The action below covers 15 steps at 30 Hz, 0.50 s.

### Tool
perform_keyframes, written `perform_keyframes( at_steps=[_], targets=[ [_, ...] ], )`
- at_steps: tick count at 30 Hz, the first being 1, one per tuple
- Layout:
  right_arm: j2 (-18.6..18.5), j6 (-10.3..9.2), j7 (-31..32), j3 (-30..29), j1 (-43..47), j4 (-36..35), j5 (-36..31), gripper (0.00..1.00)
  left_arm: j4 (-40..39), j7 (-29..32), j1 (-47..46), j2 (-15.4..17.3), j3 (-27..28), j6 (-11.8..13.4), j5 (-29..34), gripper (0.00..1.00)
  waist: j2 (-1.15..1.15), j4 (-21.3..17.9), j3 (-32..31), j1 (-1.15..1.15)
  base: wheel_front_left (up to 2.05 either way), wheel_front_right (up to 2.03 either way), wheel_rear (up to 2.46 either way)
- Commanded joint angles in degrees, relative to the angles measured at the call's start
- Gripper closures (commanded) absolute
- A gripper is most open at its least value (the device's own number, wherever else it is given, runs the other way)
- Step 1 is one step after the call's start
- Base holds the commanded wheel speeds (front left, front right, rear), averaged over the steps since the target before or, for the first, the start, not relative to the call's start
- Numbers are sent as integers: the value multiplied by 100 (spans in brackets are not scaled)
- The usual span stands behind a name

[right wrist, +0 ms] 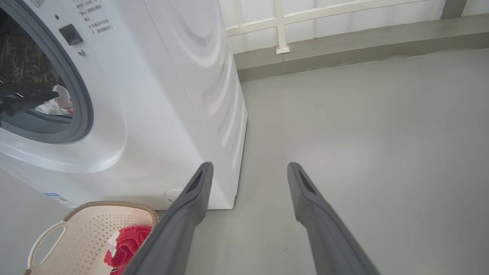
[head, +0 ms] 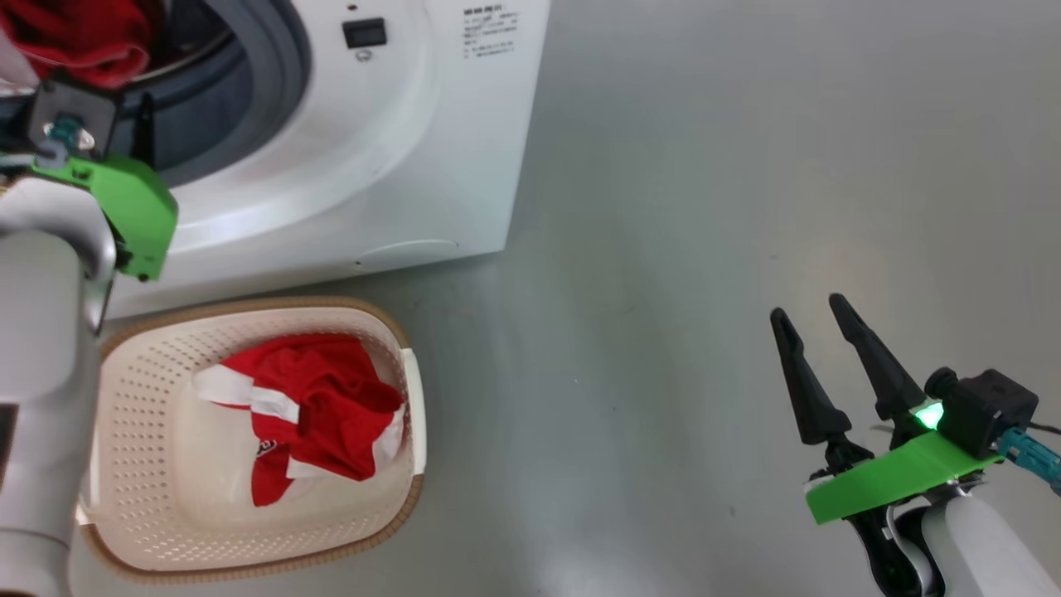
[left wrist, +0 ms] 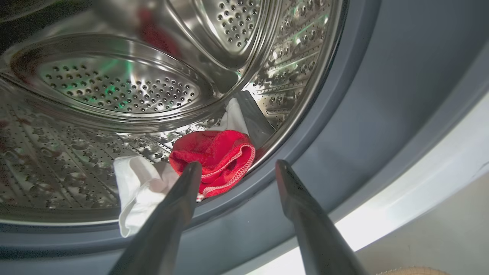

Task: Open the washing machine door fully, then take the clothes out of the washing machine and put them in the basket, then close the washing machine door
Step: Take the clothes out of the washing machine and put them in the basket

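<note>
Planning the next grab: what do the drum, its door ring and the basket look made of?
Drum: glossy perforated metal, probably steel, mirroring light. Ring: smooth matte grey, looks like rubber. Basket: cream moulded plastic by its punched holes; brown rim looks woven.

I take this for a laundry corner, plain and utilitarian rather than a furnished room. A white front-loading washing machine (right wrist: 160, 95) stands straight on a bare, smooth grey floor (right wrist: 363, 133). Its perforated steel drum (left wrist: 114, 88) lies open before me, and there are small printed notes (head: 491, 33) on its front. A cream perforated basket (head: 249, 308) with a brown woven-look rim sits on the floor just beside it, with red and white clothes (head: 323, 406) inside. Behind the machine a low grey kerb (right wrist: 344, 49) carries a white railed frame (right wrist: 280, 23), much like the edge of a balcony or utility area. Whether it belongs to a home, I cannot tell.
</note>
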Motion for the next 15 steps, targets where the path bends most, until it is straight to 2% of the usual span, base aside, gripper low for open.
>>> perform_keyframes(
  at_steps=[1,7,15],
  targets=[
    [-39,36,-36,135,-58,-136,60,0,3,13,-217,340,49,79,107,0,0,-109,153,0,0,0,0],
    [-3,36,-36,214,-170,-154,62,0,641,135,-792,536,-311,170,466,0,0,-202,332,0,0,0,0],
    [5,36,-36,313,-206,-157,80,0,1239,178,-1225,701,-577,185,639,0,0,-299,459,0,0,0,0]
  ],
)
